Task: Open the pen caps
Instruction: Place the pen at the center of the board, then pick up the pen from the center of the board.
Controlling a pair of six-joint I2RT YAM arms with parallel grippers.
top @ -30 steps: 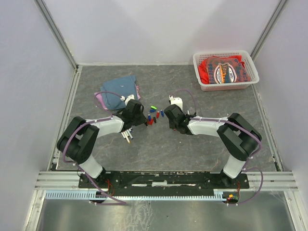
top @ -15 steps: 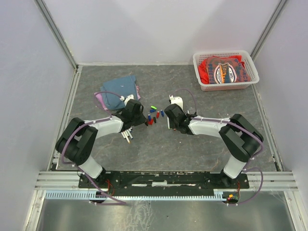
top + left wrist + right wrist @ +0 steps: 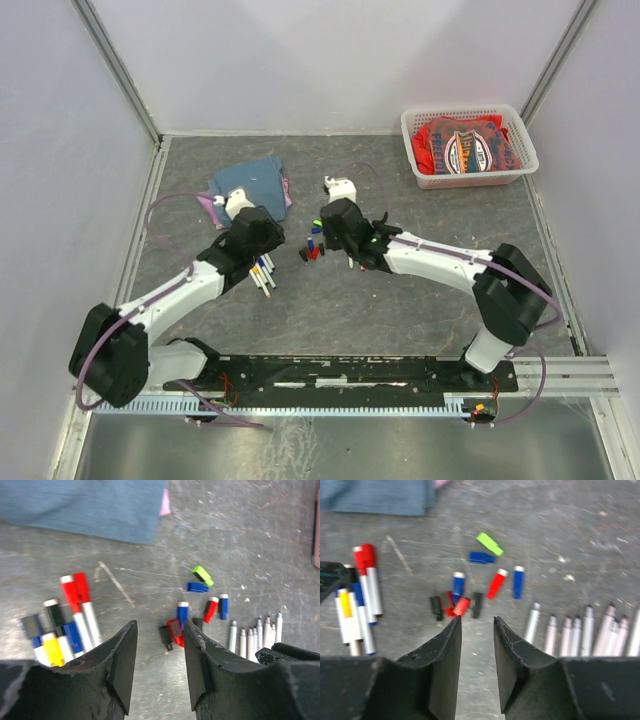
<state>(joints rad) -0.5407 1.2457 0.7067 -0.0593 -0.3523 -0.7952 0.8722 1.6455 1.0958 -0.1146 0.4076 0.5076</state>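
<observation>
Several loose pen caps lie in a cluster mid-table (image 3: 315, 246): a green cap (image 3: 202, 575), blue caps (image 3: 197, 587), red caps (image 3: 175, 630) and two black caps (image 3: 165, 635). They also show in the right wrist view (image 3: 461, 604). Capped pens (image 3: 75, 611) lie left of them and show in the right wrist view too (image 3: 364, 587). Uncapped white pens (image 3: 580, 627) lie to the right. My left gripper (image 3: 160, 630) is open and empty, above the table left of the cluster (image 3: 260, 246). My right gripper (image 3: 476, 621) is open and empty, over the table just right of the cluster (image 3: 345, 238).
A folded blue cloth (image 3: 250, 184) with a pink edge lies behind the left gripper. A white basket (image 3: 415, 150) holding red fabric stands at the back right. Grey walls and metal rails enclose the table.
My left arm has swung out to the left and its gripper has pulled back from the caps. My right gripper has moved left and farther back, closer over the cap cluster.
</observation>
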